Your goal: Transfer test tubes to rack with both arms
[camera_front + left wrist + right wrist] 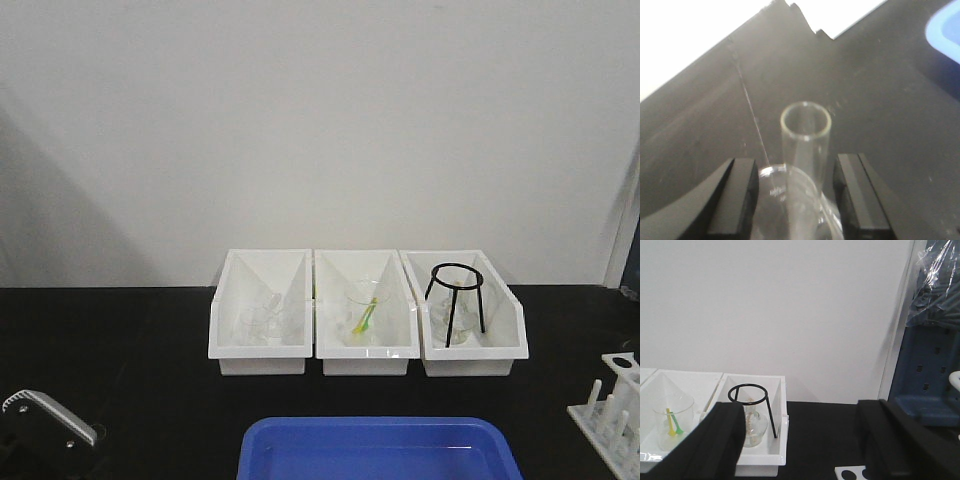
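Left claw (796,167) straddles a test tube (806,142), wide open; right claw (802,412) gapes empty, facing the tripod bin (761,465)

The rack (612,412) runs off the right edge, the blue tray (380,428) off the bottom.

The left gripper (795,165) is wide apart, with one black finger (737,197) on each side. A clear test tube (805,142) sits between them, with gaps on both sides. Its round mouth faces away from the gripper. More blurry clear glass (777,192) lies just left of the tube. Past the gripper is the dark bench (870,100). A blue tray (947,30) peeks in far right.
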